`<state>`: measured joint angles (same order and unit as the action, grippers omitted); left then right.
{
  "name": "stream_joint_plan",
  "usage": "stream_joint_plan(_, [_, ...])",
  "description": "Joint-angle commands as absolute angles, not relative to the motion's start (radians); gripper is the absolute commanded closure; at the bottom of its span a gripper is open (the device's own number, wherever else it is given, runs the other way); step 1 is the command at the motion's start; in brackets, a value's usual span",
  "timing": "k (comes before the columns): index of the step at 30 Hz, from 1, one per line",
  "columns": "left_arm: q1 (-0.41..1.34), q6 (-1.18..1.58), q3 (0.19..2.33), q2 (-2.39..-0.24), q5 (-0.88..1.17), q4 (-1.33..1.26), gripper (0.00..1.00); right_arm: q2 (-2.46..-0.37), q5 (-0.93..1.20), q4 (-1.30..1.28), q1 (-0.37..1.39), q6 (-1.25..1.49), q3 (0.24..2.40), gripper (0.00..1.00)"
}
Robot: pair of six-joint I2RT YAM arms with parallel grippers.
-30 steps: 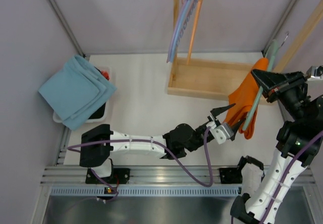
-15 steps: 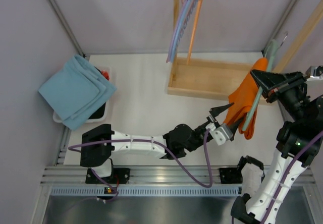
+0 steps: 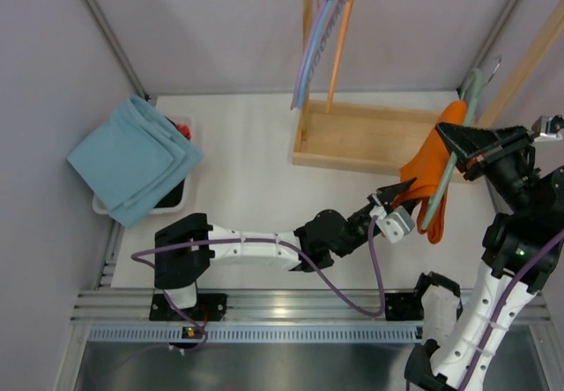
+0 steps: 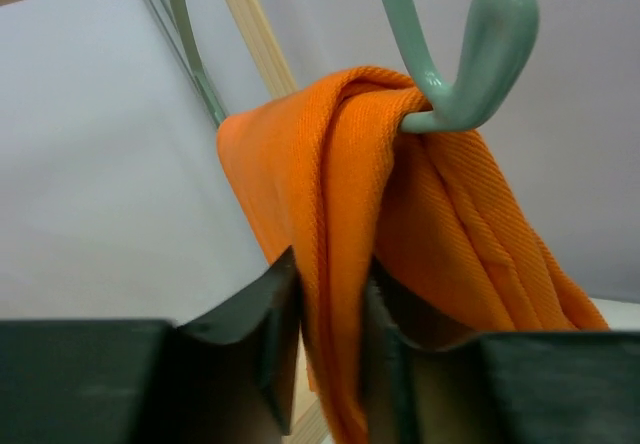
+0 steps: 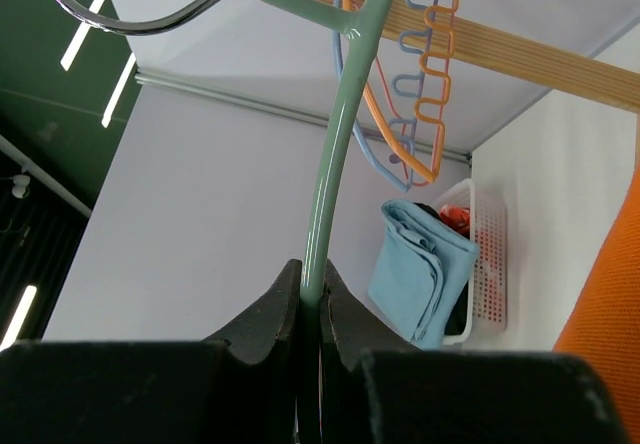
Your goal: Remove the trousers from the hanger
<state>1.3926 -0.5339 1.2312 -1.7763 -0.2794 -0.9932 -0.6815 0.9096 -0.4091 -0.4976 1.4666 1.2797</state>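
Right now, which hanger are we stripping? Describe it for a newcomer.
Start at the wooden rack on the table's far right. At its right end, the right tool pinches a hanger with orange trousers draped over it. It's mint green; the rail hangers are blue or orange.

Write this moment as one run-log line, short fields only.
left gripper: shut on trousers | right gripper: shut on hanger | trousers: draped over hanger, not yet off

Left gripper nearly closed, seemingly gripping, arm outstretched; right gripper clamped, raised.
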Motion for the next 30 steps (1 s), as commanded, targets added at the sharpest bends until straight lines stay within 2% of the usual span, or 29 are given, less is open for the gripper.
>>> stream_joint_plan(1, [1.379,-0.543,1.249,-1.747,-0.301,-1.046,0.73,-0.666,0.905,-0.244,-0.479,1.457,1.364,1.0])
stream_joint_plan(2, [1.379,-0.545,1.246,-1.741,-0.299,-1.045,0.89,-0.666,0.908,-0.242,-0.479,1.456,1.359,1.0])
stream_joint_plan(4, [1.379,-0.549,1.243,-1.727,-0.299,-1.035,1.0,-0.669,0.91,-0.238,-0.479,1.451,1.345,1.0])
stream_joint_plan(11, [1.365,-0.583,1.313,-1.652,-0.318,-0.983,1.0,-0.657,0.933,-0.232,-0.479,1.362,1.211,1.0])
stream_joint_plan(21, [1.321,-0.604,1.506,-1.614,-0.339,-0.894,1.0,-0.63,0.992,-0.121,-0.48,1.316,0.896,1.0])
stream_joint_plan(30, [1.287,-0.624,1.709,-1.612,-0.347,-0.815,1.0,-0.643,0.979,-0.189,-0.498,1.158,0.779,1.0])
